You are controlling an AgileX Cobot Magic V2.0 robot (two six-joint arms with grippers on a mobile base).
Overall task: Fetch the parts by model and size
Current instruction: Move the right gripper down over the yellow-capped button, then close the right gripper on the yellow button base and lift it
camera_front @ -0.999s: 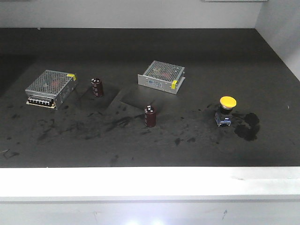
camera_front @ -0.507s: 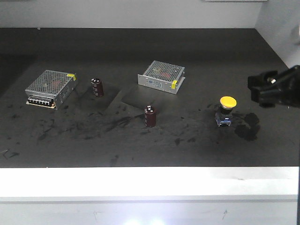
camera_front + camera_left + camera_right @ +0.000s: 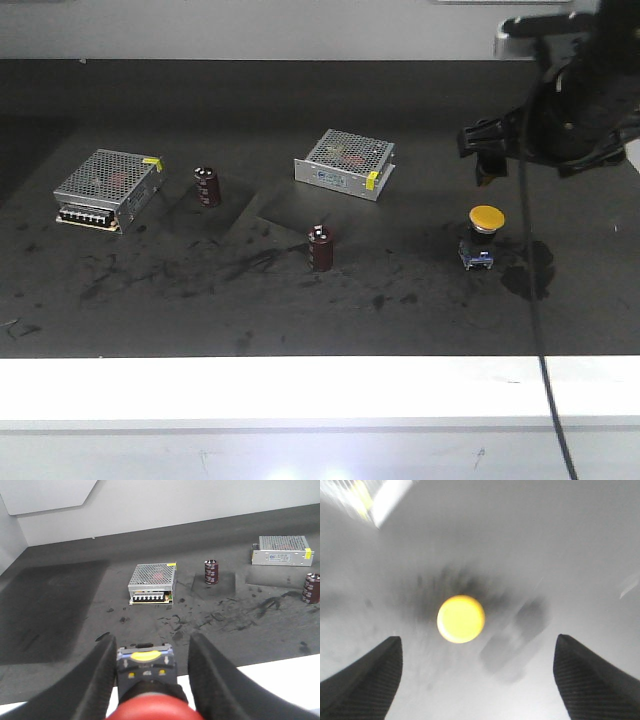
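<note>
Right gripper (image 3: 477, 640) hovers spread wide above yellow-capped switch (image 3: 485, 232) at right of mat (image 3: 300, 320) (wrist view blurry); only left wrist view shows left gripper (image 3: 152, 642) apparently clamped on red-capped switch (image 3: 146, 664) at near edge.

Desk (image 3: 300, 390): white front lip, black mat (image 3: 450, 110) over the rest, scuffed and smeared mostly across the middle. I count five items on the mat.
- Left box (image 3: 108, 188): silver mesh top, terminal strip facing me, yellow tag on its far right corner.
- Left cap (image 3: 208, 186): upright, just beside that box on its right.
- Right box (image 3: 345, 164): further back near centre, label side toward me, yellow tag on its right corner.
- Mid cap (image 3: 321, 248): upright in front of the right box, apart from it.
- Yellow switch (image 3: 483, 236): upright at right, well apart from the rest. A dark blotch (image 3: 528, 270) is on the mat just to its right.
</note>
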